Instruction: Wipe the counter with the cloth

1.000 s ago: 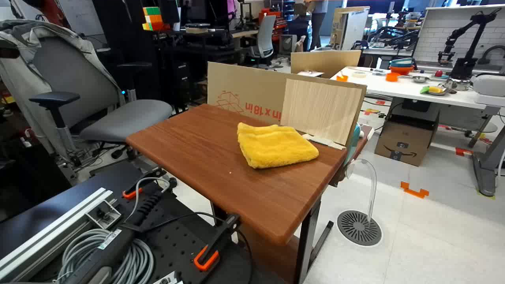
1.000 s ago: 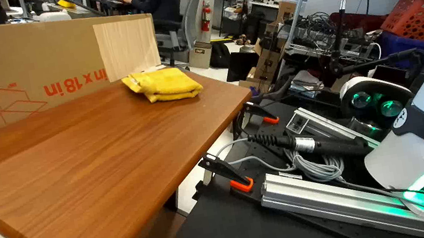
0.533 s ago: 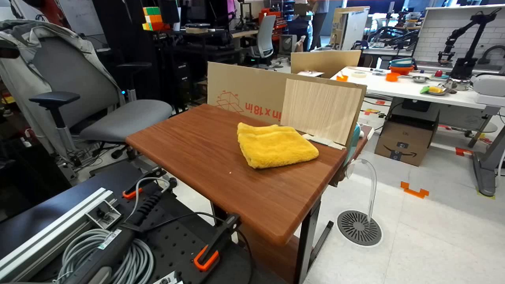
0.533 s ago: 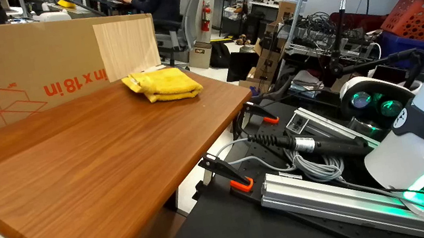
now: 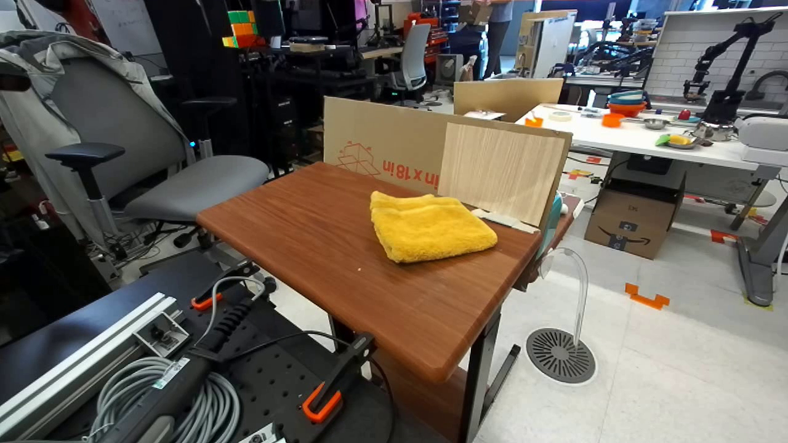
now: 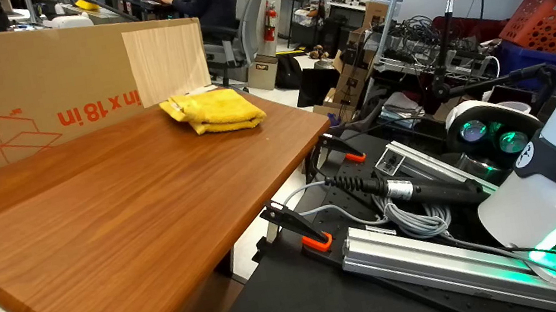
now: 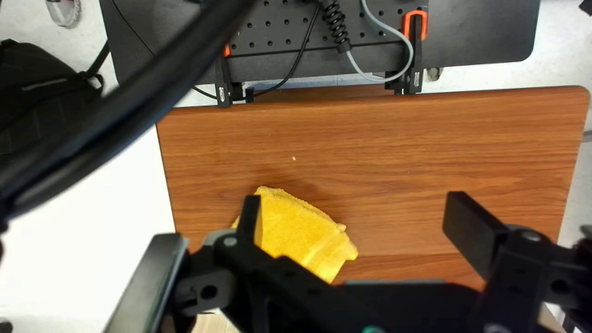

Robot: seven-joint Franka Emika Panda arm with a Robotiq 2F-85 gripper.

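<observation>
The yellow cloth (image 5: 431, 229) lies folded on the brown wooden counter (image 5: 308, 221). Both also show in the other views: the cloth (image 6: 220, 110) and counter (image 6: 123, 210) in an exterior view, the cloth (image 7: 300, 226) and counter (image 7: 393, 152) in the wrist view. My gripper (image 7: 355, 203) is open, with its two black fingers wide apart and nothing between them. It looks down on the counter from above. One finger covers part of the cloth in the wrist view. The gripper is outside one of the exterior views.
A cardboard sheet (image 5: 385, 138) stands upright along the counter's far edge, with a pale wood panel (image 5: 498, 172) against it. Black and orange clamps (image 6: 301, 225) and a grey cable coil (image 6: 418, 217) lie on the robot's black base table (image 6: 291, 300). A small pale crumb (image 7: 293, 158) is on the counter.
</observation>
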